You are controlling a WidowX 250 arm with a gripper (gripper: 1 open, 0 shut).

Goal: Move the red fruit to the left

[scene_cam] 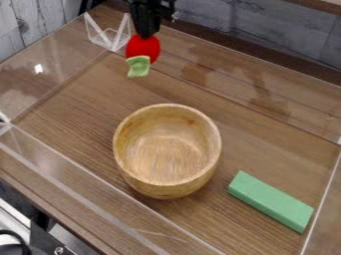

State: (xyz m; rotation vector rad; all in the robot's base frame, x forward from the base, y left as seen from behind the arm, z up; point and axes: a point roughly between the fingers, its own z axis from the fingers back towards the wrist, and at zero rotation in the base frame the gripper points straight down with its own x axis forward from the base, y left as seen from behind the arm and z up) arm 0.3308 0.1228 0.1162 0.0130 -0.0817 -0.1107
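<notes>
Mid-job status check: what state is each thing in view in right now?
gripper: jaws shut on the toy strawberry
toy strawberry: hanging from the jaws, green cap down
wooden bowl: upright, empty
green block: lying flat, apart from the bowl

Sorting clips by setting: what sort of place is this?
Probably a lab test bench: a wooden table fenced by clear plastic walls, a gripper holding a toy strawberry.
</notes>
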